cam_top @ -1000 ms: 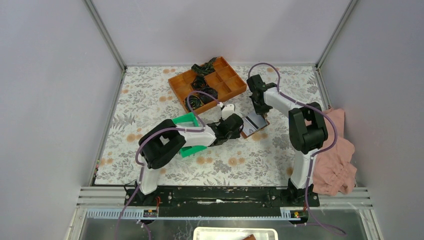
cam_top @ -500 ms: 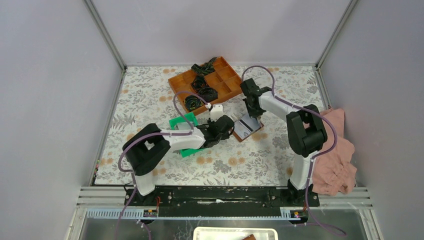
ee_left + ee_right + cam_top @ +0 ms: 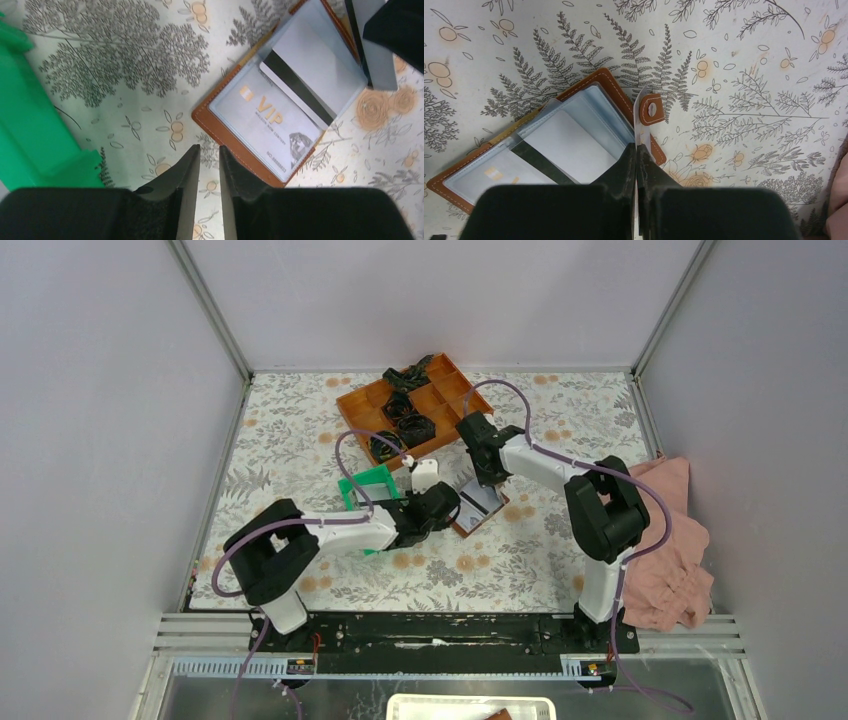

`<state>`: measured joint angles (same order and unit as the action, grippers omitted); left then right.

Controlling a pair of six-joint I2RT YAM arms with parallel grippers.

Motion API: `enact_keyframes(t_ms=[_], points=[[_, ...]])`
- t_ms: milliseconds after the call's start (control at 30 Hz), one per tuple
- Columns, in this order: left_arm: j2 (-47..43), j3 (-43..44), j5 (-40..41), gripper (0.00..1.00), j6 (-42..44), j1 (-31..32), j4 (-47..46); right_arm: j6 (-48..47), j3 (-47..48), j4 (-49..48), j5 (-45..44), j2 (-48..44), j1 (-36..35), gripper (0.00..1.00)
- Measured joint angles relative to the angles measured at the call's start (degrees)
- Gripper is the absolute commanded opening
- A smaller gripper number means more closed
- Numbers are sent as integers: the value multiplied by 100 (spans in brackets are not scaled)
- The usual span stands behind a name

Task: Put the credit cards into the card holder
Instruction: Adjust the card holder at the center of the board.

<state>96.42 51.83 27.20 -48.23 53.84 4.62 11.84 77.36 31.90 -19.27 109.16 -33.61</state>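
Note:
The brown card holder (image 3: 480,502) lies open on the floral cloth, its clear sleeves up. One sleeve shows a VIP credit card (image 3: 267,117), and beside it lies a card with a black stripe (image 3: 300,75). My left gripper (image 3: 209,149) hovers just off the holder's near corner (image 3: 225,135), open by a narrow gap with nothing in it. My right gripper (image 3: 636,146) is shut on a thin greyish credit card (image 3: 640,115), held edge-on beside the snap tab (image 3: 651,111). The same card shows as a grey strip (image 3: 378,60) in the left wrist view.
A green plastic tray (image 3: 370,483) sits just left of the left gripper (image 3: 445,510). An orange compartment tray (image 3: 462,415) with black coiled items (image 3: 405,420) stands behind the right gripper (image 3: 487,472). A pink cloth (image 3: 675,540) hangs at the right edge.
Both arms have moved left, and the card holder has slid left with them. My left jaws have narrowed. The right jaws stay shut on the card.

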Motion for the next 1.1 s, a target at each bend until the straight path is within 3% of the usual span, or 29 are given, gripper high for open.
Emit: enact_keyframes(t_ms=[233,367,1100], points=[[17,-20,7,8,-103,372,245,138,-74,-28,35,-81,-22,0],[195,-17,28,5,-197,479,321,142,-81,-37,37,-83,-22,0],[938,505,1043,16,-728,518,494,140,-717,-199,236,-616,-20,0]])
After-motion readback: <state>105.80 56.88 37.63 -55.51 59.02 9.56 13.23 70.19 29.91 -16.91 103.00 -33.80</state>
